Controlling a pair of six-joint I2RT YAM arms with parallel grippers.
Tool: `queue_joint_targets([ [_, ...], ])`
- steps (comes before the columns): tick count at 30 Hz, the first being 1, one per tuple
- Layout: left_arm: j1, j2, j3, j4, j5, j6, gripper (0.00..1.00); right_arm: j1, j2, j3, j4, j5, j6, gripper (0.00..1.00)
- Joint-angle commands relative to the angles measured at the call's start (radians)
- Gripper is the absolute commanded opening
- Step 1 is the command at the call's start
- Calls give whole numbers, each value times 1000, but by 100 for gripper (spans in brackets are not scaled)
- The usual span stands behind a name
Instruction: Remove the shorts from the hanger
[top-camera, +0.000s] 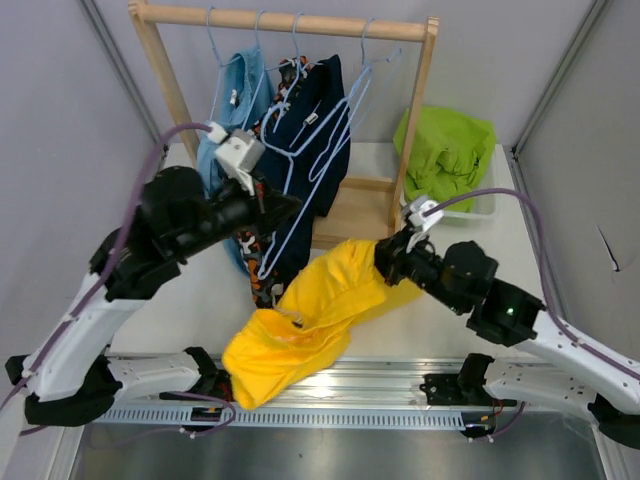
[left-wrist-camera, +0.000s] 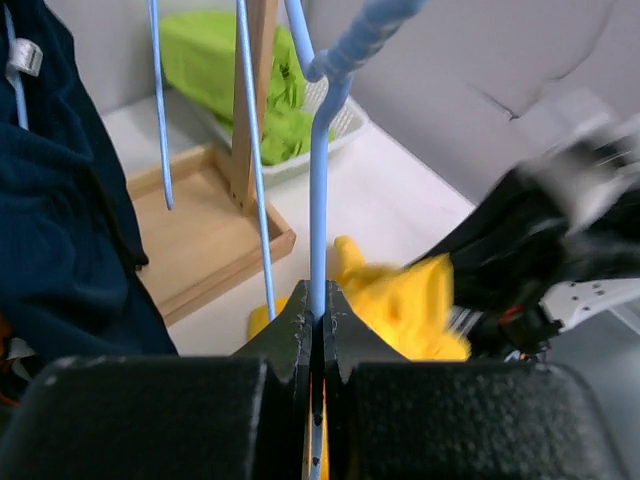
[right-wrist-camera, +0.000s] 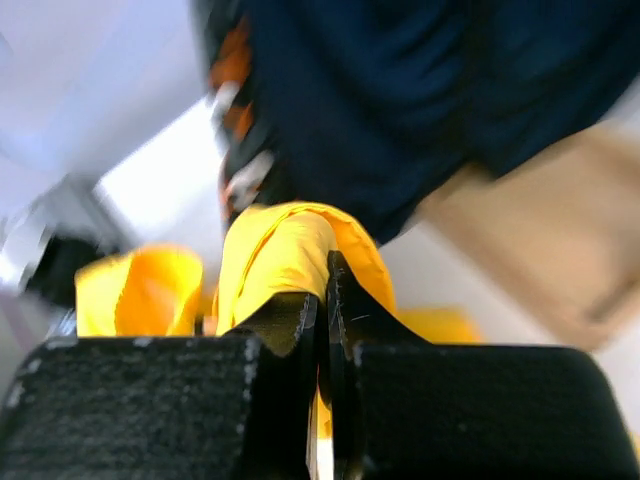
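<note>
The yellow shorts (top-camera: 300, 320) hang off the rack, draped low over the table's front. My right gripper (top-camera: 383, 258) is shut on their upper edge, which folds over the jaws in the right wrist view (right-wrist-camera: 285, 255). My left gripper (top-camera: 285, 208) is shut on the wire of a light blue hanger (left-wrist-camera: 319, 190). The navy shorts (top-camera: 315, 130), the light blue shorts (top-camera: 235, 110) and the camouflage shorts (top-camera: 262, 260) hang on the wooden rack (top-camera: 290, 20). The lime green shorts (top-camera: 445, 150) lie in a white basket at the back right.
The rack's wooden base (top-camera: 355, 215) lies between the arms. A white basket (left-wrist-camera: 335, 125) stands right of the rack post. Grey walls close the sides. A metal rail (top-camera: 330, 385) runs along the near edge.
</note>
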Motion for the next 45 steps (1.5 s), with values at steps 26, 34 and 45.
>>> queue_joint_targets([
  [26, -25, -263, -402, -106, -156, -102, 0, -976, 1214, 1686, 252, -71, -69, 0],
  [34, -12, -145, -345, -106, -215, -68, 0, -984, 922, 767, 585, 62, 14, 0],
  [45, 41, 131, 31, -265, -274, 18, 0, -984, 431, 124, 350, 130, 158, 93],
])
